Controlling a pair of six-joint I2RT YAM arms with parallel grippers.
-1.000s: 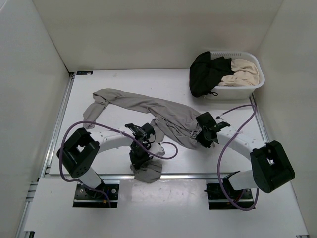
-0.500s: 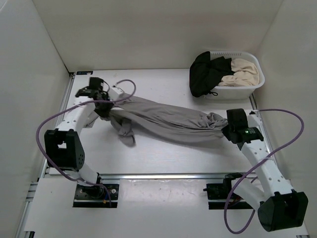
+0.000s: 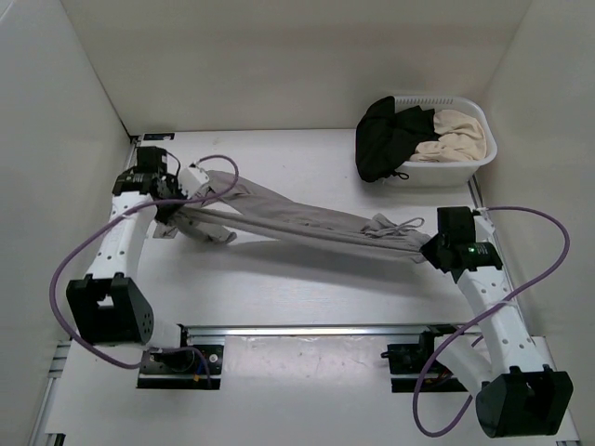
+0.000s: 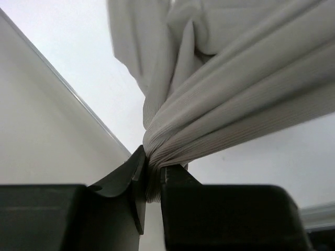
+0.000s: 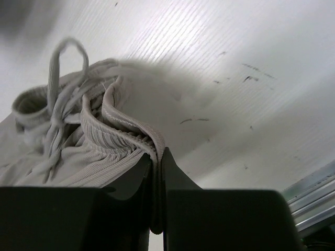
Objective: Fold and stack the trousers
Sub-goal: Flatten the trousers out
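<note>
Trousers (image 3: 307, 221) of mid-grey fabric are pulled into a long, narrow band across the middle of the tabletop (image 3: 316, 293), running from near the far-left corner toward the right edge. The left gripper (image 3: 179, 197) has the left end. In its wrist view, its fingers (image 4: 125, 180) are pinched tight on a bunched gather of ribbed cloth, with loose folds spilling beyond. A slack part of a leg trails just beside it. The right gripper (image 3: 430, 249) has the other end near the right edge, and its fingers (image 5: 172, 175) are clamped on the ribbed waistband, with the drawstring (image 5: 57, 94) looped close by. A white basket (image 3: 456, 170) sits in the far-right corner, well apart from the trousers. It holds a black garment (image 3: 386, 139) and a beige garment (image 3: 456, 135).
</note>
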